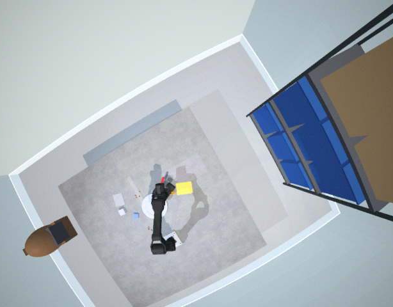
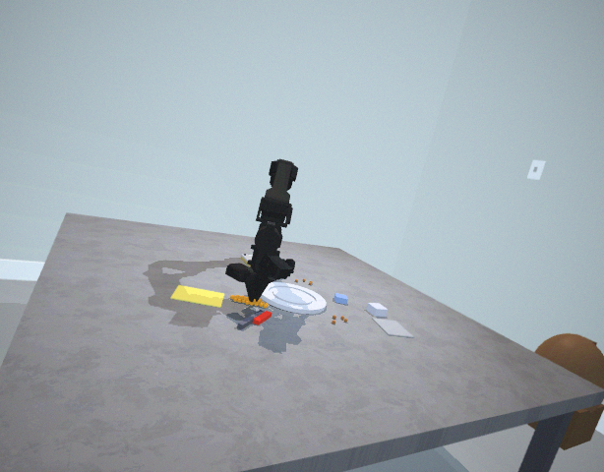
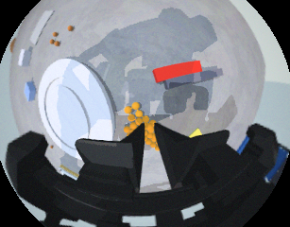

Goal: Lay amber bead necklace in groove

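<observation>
The amber bead necklace (image 1: 172,192) (image 2: 238,298) (image 3: 139,113) lies bunched in a narrow heap on the table. The round bead board (image 1: 145,206) (image 2: 313,304) (image 3: 97,104) is white with a ring groove; it lies flat beside the necklace, partly under the arm in the top view. My gripper (image 2: 254,299) (image 3: 148,126) points down into the heap, its fingertips close together at table level, shut on the necklace. Amber beads show between and just beyond the tips in the wrist view. The fingers hide part of the strand.
A red-handled tool (image 1: 162,180) (image 2: 262,318) (image 3: 178,71) lies near the necklace. A yellow sheet (image 1: 184,187) (image 2: 197,296) lies on its other side. Beyond the board are a blue block (image 1: 136,215) (image 2: 340,298), a white block (image 1: 121,211) (image 2: 377,310) and several loose orange beads.
</observation>
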`<state>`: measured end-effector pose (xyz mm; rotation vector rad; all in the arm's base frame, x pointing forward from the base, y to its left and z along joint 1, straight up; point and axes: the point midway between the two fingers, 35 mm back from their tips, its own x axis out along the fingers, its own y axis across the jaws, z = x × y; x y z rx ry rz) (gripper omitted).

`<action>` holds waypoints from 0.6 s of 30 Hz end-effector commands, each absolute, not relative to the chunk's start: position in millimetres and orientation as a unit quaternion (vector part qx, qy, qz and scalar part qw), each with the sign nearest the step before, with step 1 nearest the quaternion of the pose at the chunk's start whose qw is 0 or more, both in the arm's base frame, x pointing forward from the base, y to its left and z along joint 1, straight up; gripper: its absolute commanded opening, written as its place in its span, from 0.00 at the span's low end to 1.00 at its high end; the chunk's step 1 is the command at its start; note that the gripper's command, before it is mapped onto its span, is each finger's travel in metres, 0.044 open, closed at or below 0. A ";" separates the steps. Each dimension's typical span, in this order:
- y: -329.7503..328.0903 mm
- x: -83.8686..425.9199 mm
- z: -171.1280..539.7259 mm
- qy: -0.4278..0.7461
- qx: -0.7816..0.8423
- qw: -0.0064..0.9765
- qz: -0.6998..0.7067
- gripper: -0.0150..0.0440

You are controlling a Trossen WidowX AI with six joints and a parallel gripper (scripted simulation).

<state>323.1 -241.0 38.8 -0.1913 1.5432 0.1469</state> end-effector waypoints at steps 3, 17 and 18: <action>-241.1 323.1 39.5 0.695 -0.086 0.710 0.066 0.29; -241.1 323.1 39.5 0.695 -0.086 0.710 0.066 0.25; -241.1 323.1 39.5 0.695 -0.086 0.710 0.066 0.25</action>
